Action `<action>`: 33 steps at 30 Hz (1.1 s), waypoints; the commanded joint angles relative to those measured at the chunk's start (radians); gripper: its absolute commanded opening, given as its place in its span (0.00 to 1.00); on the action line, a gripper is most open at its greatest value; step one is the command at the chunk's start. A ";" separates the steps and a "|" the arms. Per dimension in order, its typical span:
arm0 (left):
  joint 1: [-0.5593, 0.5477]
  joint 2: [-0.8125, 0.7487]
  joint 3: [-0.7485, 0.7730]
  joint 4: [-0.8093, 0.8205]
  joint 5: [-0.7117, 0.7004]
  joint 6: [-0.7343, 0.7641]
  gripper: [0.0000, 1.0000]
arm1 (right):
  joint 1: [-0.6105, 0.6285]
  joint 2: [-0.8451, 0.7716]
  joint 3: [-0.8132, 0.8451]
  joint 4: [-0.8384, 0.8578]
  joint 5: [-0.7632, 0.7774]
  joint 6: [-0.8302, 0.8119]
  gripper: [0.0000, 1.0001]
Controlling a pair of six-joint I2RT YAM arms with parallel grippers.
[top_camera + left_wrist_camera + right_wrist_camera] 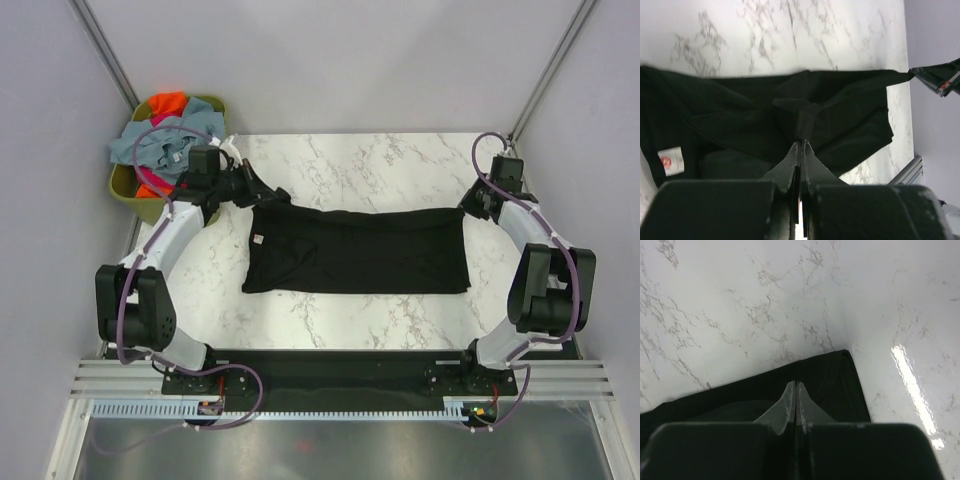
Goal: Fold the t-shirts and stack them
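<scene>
Left gripper [800, 142] pinches the black shirt [360, 250] at its tips; right gripper [795, 382], closed, sits on its corner. Folding seems well under way; more shirts [160, 135] wait in a basket [125, 185] beside the left gripper.

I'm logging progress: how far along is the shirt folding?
Done: the black t-shirt lies partly folded into a long band on the table. In hand: the jaws of the left gripper and right gripper pinch its far corners. Left: finishing that fold, plus the shirts heaped in the basket; no stack yet.
</scene>
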 commanded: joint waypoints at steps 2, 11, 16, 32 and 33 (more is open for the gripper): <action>0.003 -0.104 -0.114 0.010 -0.018 0.044 0.02 | -0.013 -0.088 -0.065 0.017 0.006 -0.004 0.00; -0.002 -0.251 -0.353 0.026 -0.021 0.005 0.04 | -0.016 -0.175 -0.203 0.017 0.012 0.022 0.00; -0.004 -0.377 -0.489 -0.057 -0.034 -0.003 0.36 | -0.017 -0.211 -0.297 0.005 0.091 0.044 0.66; -0.002 -0.160 -0.330 0.097 -0.242 -0.070 0.47 | 0.612 -0.067 0.078 0.025 0.056 0.105 0.77; -0.002 -0.065 -0.291 0.114 -0.226 -0.074 0.46 | 0.643 -0.021 0.120 0.038 0.025 0.097 0.75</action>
